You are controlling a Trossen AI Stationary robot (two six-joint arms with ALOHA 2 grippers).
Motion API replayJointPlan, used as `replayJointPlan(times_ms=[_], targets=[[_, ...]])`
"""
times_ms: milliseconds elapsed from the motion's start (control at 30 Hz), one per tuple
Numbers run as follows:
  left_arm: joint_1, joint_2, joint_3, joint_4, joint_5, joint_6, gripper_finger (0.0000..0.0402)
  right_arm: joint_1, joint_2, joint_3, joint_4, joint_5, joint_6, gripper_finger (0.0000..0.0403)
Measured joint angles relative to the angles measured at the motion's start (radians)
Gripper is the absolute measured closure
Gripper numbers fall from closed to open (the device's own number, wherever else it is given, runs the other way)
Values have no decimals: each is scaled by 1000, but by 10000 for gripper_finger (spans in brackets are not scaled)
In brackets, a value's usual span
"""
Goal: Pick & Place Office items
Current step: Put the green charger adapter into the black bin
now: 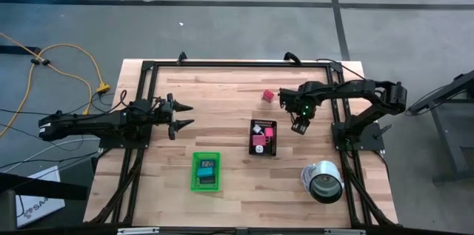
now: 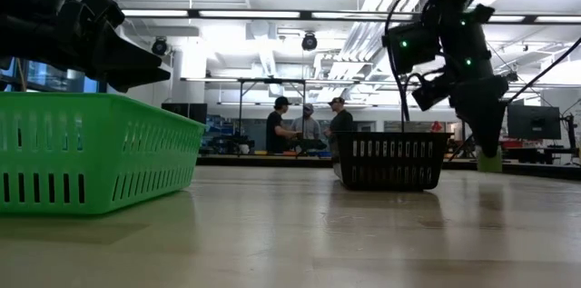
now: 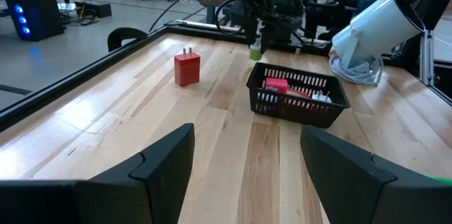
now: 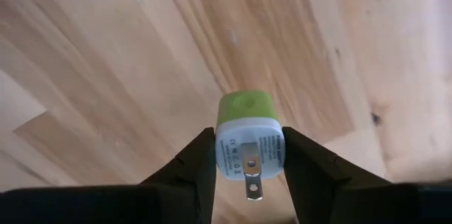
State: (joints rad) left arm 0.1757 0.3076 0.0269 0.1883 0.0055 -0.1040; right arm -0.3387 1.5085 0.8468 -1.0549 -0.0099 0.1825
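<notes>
R claw (image 4: 248,155) clamps green-white plug (image 4: 248,136); L claw (image 1: 180,116) open, empty.
Black basket (image 1: 264,139): pink, red, white pcs. Green tray (image 1: 206,171): blue, dark pcs.

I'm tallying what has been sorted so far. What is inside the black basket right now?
Inside the black basket, the high view shows a pink block, a red piece and two white pieces. The left wrist view shows the same through the slats; anything beneath them is hidden.
</notes>
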Motion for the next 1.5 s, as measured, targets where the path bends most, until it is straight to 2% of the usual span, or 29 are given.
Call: replayJointPlan(times_ms=[267,500,767,1100,1500], targets=[[0,0,0,0,0,0,149,44,0,128,-124,19,33,279],[0,0,0,0,0,0,149,116,-1,203,-126,18,65,279],[0,0,0,0,0,0,149,259,-1,324,-55,33,113,279],[0,0,0,0,0,0,149,373,54,341,106,4,153,280],[0,0,0,0,0,0,149,433,153,340,199,-46,102,280]])
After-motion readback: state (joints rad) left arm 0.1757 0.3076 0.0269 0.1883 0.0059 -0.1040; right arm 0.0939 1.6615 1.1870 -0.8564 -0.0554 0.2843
